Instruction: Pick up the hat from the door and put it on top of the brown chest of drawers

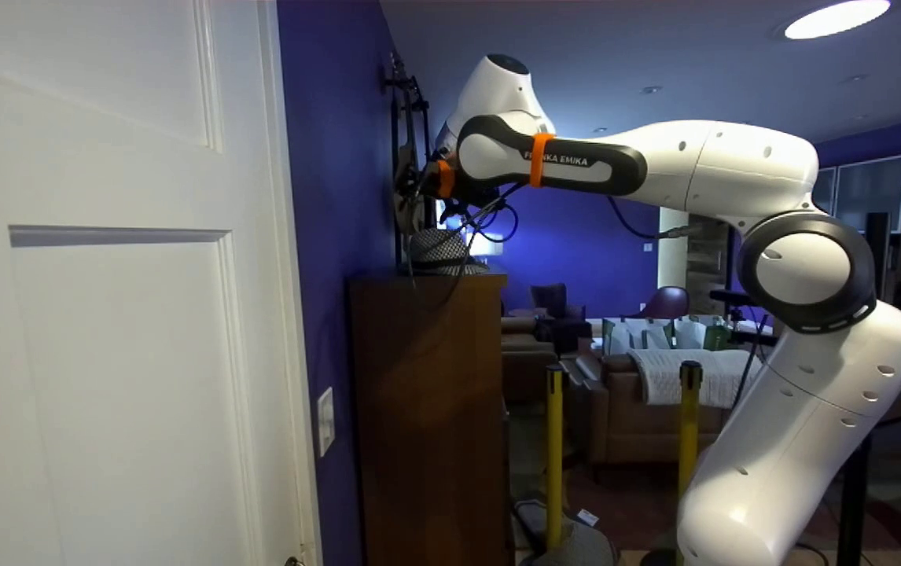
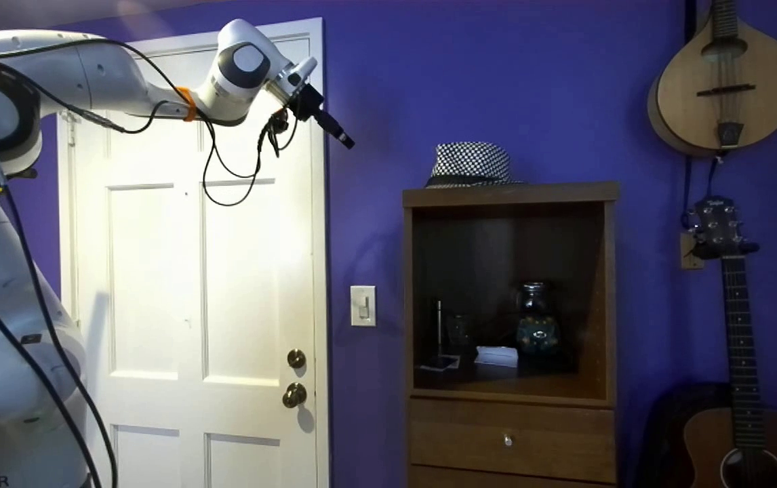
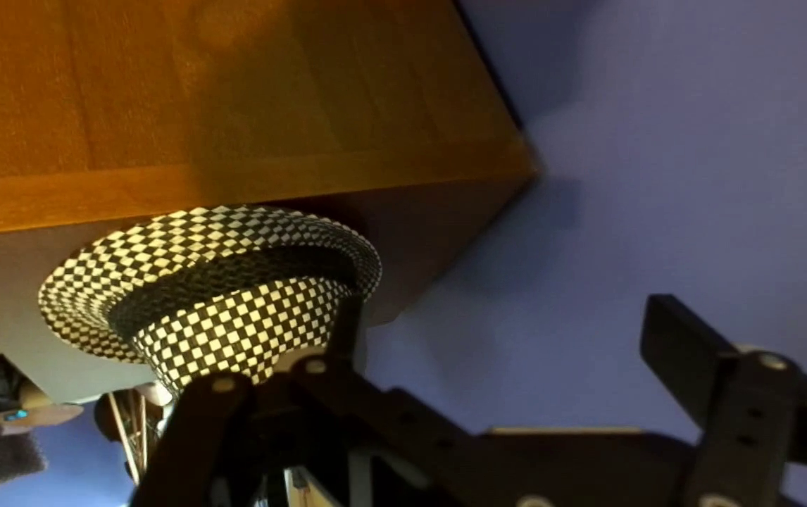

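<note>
The hat, checked in black and white with a dark band, rests brim down on top of the brown chest of drawers. It shows in both exterior views (image 1: 439, 250) (image 2: 473, 161) and in the wrist view (image 3: 227, 310). The chest (image 1: 431, 409) (image 2: 510, 195) also shows from its side in the wrist view (image 3: 248, 84). My gripper (image 2: 346, 141) is left of and slightly above the hat, apart from it, pointing down and right. In the wrist view its fingers (image 3: 505, 310) are spread with nothing between them. The white door (image 2: 188, 271) (image 1: 120, 354) is closed; no hat hangs on it.
The purple-blue wall (image 2: 375, 224) runs behind the chest. A mandolin-like instrument (image 2: 724, 88) and a guitar (image 2: 744, 434) are right of the chest. A jar (image 2: 536, 325) stands in its open shelf. Yellow posts (image 1: 554, 456) and a sofa (image 1: 639, 401) are behind the arm.
</note>
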{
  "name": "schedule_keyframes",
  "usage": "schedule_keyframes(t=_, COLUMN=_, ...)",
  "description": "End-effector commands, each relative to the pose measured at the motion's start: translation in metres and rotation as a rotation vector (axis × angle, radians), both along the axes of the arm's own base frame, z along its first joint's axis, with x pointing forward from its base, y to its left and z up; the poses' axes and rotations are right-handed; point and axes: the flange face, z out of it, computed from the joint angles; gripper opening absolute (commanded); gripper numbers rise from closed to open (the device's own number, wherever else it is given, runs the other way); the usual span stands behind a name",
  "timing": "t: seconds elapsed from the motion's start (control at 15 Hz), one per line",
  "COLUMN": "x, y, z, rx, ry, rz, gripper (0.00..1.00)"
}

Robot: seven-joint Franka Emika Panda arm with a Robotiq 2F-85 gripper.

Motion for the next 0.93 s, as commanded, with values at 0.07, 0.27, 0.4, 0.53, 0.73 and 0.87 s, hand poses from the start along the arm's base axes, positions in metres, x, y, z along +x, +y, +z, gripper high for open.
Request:
schedule_keyframes(t=0.07, x=-0.004, y=0.024, z=-0.001, rx=-0.139, ry=0.004, rz=0.020, gripper=1.00)
schedule_keyframes(t=0.27, x=0.007, y=0.027, z=-0.006, rx=-0.198, ry=0.004, rz=-0.054, gripper=1.00)
schedule_keyframes(t=0.4, x=0.014, y=0.024, z=-0.011, rx=-0.208, ry=0.025, rz=-0.108, gripper=1.00)
schedule_keyframes(t=0.53, x=0.013, y=0.025, z=-0.010, rx=-0.194, ry=0.034, rz=-0.074, gripper=1.00)
schedule_keyframes(t=0.73, x=0.019, y=0.022, z=-0.016, rx=-0.197, ry=0.045, rz=-0.095, gripper=1.00)
schedule_keyframes(t=0.87, x=0.019, y=0.022, z=-0.016, rx=-0.197, ry=0.044, rz=-0.098, gripper=1.00)
